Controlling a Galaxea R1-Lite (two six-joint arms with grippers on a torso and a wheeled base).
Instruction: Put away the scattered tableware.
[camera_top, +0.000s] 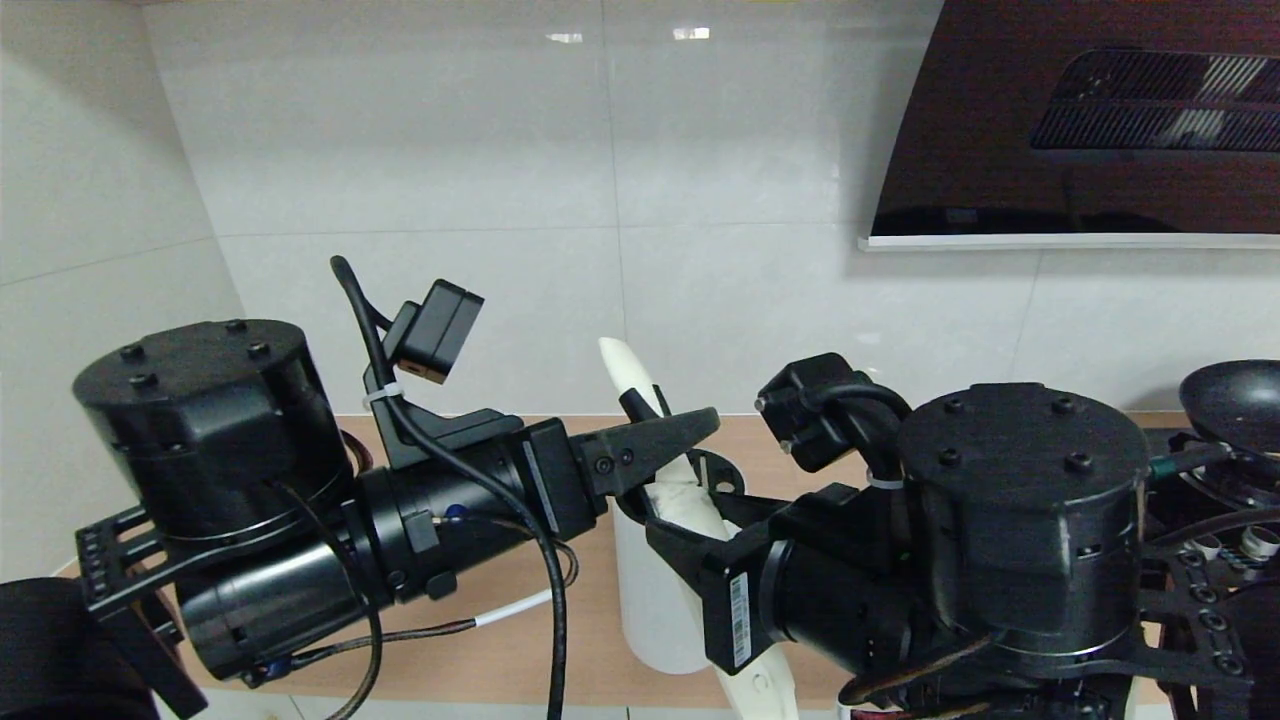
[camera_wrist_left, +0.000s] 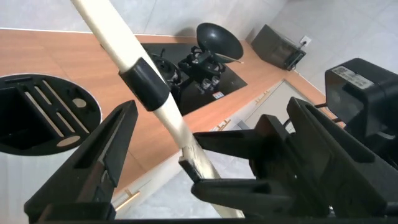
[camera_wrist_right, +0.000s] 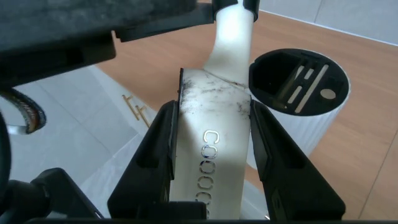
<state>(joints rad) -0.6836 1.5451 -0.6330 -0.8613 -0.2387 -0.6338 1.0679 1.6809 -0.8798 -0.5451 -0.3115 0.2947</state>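
A white knife stands tilted over a white utensil holder on the wooden counter. My right gripper is shut on its wide scuffed blade, with a finger pressed on either side. My left gripper is open around the handle, near a black band on it, and its fingers stand well apart from the handle. The holder's black slotted top lies just beside the blade, and its slotted rim sits below the handle.
A black cooktop with a dark pan lies on the counter to my right, with that pan at the edge. A dark range hood hangs on the tiled wall. Bare wooden counter stretches left of the holder.
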